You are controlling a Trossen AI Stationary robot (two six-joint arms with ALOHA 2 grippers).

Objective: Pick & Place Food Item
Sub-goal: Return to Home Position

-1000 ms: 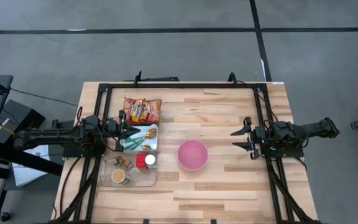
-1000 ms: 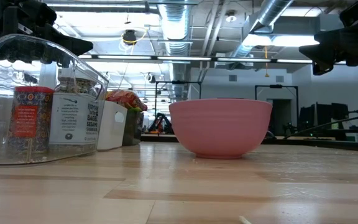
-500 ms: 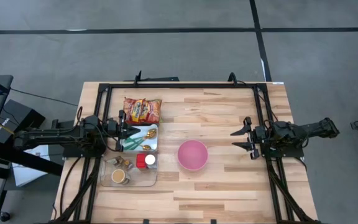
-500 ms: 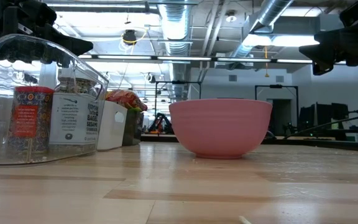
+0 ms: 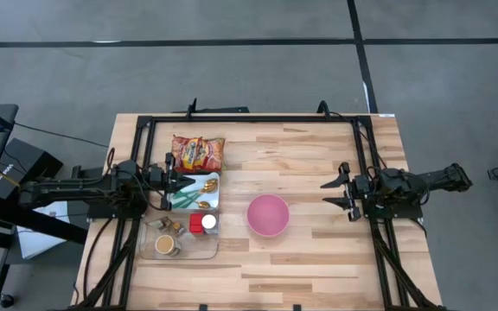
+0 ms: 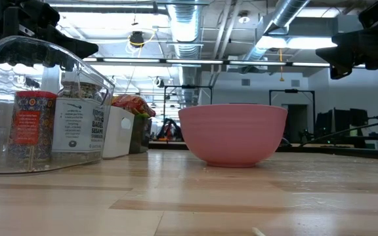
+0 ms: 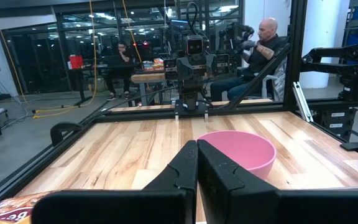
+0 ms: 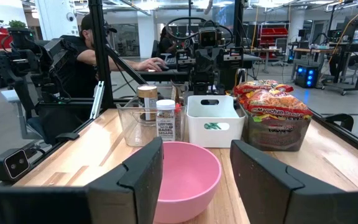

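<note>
**Red noodles are in their bin, so the job looks almost done**

Red noodle packs (image 8: 272, 118) sit inside the black see-through bin (image 8: 277, 143). That bin is just past the tips of the left gripper (image 7: 196, 149), off to one side. The left fingers (image 7: 182, 168) are pressed tight together and hold nothing. They hang over the near edge of the white bin (image 5: 199, 191). The green spoons lie in that bin, and their green shows through the handle hole.

The right gripper (image 5: 335, 192) is well apart from the bins, on the other side of the table (image 5: 318, 259). Its fingers (image 8: 145, 168) are about half open and are empty too. The pink bowl (image 5: 268, 215) sits straight ahead of them, and nothing is in it.

I think the putting away is finished. No food lies loose on the wood. Neither gripper carries anything. It looks like all that is left is for the arms to go and rest.

Now the count:
- One pink bowl.
- One white bin, with two green spoons that I can make out.
- One black see-through bin with two noodle packs, as best I can tell.
- One clear bin (image 5: 180, 238), beside the left fingers, holding what look like three jars. One is a sesame jar (image 8: 166, 119).
- Two arms.
</note>
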